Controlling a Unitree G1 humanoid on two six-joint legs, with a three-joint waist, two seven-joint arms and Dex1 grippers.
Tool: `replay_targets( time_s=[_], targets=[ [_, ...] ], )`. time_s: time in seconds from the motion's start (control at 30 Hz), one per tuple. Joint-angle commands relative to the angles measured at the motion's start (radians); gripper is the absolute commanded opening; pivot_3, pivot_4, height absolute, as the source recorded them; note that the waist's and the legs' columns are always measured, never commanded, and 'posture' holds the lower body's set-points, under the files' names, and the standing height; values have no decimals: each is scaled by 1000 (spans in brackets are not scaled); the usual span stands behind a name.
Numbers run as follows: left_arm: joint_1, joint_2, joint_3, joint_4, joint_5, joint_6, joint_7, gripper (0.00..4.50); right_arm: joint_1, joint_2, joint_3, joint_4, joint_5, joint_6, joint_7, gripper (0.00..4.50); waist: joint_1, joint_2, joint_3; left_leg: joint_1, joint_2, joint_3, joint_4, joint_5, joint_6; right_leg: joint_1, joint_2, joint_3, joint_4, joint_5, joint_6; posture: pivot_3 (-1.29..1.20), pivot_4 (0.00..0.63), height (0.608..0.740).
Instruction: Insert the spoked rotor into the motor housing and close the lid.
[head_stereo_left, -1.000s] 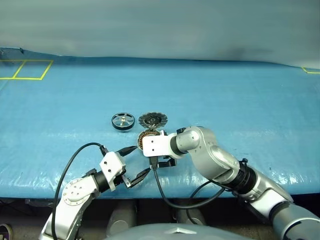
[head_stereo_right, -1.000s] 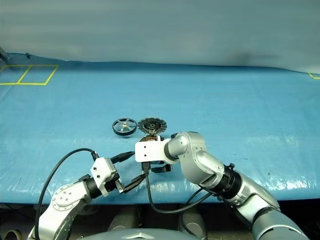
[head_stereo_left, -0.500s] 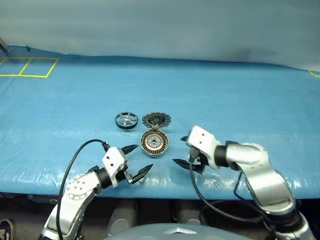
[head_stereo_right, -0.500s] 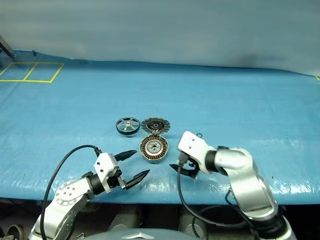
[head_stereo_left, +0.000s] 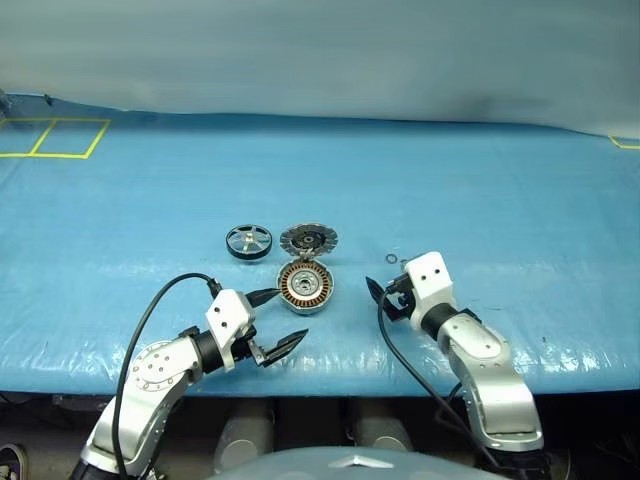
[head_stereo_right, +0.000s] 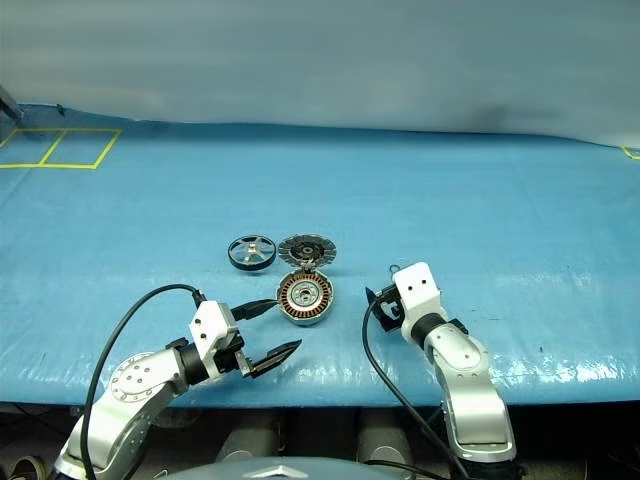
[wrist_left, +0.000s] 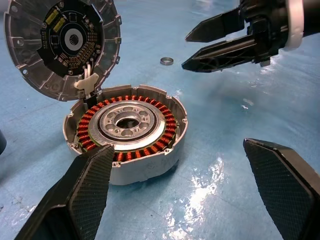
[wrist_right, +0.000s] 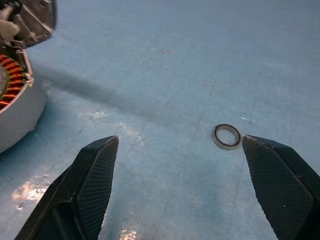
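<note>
Motor housing (head_stereo_left: 305, 286) sat lid-open on the blue surface (head_stereo_left: 480, 200) (yellow tape marks at corners); both end effectors, left (head_stereo_left: 275, 322) and right (head_stereo_left: 374, 290), gaped empty.

Parts cut off at the frame edges

The motor housing (wrist_right: 15, 95) is cut by the left edge of the right wrist view; the spoked rotor (wrist_left: 1, 141) shows only as a dark sliver at the left edge of the left wrist view.

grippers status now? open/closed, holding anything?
Left gripper: open, empty, near the motor housing.
Right gripper: open, empty, over the blue table cover.
</note>
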Motion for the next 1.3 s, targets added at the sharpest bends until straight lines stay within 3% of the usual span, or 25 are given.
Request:
replay_targets(
  time_s=[0.03, 0.37, 0.77, 0.87, 1.17, 1.3],
  targets=[
    [2, -1, 3, -53, -1, -19, 8, 4500, -61, 45, -44, 74, 19, -110, -108, 4151, -1, 0, 0, 0, 0, 0, 0, 0, 0, 0, 0, 0, 0, 0, 0, 0, 150, 740],
    [14, -7, -6, -70, -7, -7, 29, 4500, -166, 108, -114, 280, 84, -180, -239, 4151, -1, 1, 0, 0, 0, 0, 0, 0, 0, 1, 1, 0, 0, 0, 0, 0, 150, 740],
    [21, -7, -10, -73, -9, -8, 33, 4500, -147, 112, -81, 327, 96, -137, -281, 4151, -8, 1, 0, 1, 0, 0, 0, 0, 1, 2, 1, 1, 0, 0, 0, 0, 150, 740],
    [20, -6, -13, -70, -9, -9, 30, 4500, -145, 113, -71, 316, 94, -129, -289, 3538, -9, 1, 0, 2, 0, 0, 0, 0, 1, 2, 1, 1, 0, 0, 0, 0, 150, 740],
    [13, -13, -21, -58, -7, -13, 30, 4500, -149, 100, -33, 282, 98, -99, -283, 666, -9, 1, 0, 2, 0, 0, 0, 0, 1, 2, 1, 1, 0, 0, 0, 0, 150, 740],
    [14, -17, -21, -56, -4, -14, 32, 4500, -138, 74, 2, 234, 96, -55, -259, 663, -9, 1, 0, 2, 0, 0, 0, 0, 1, 2, 1, 1, 0, 0, 0, 0, 150, 740]
  ],
)
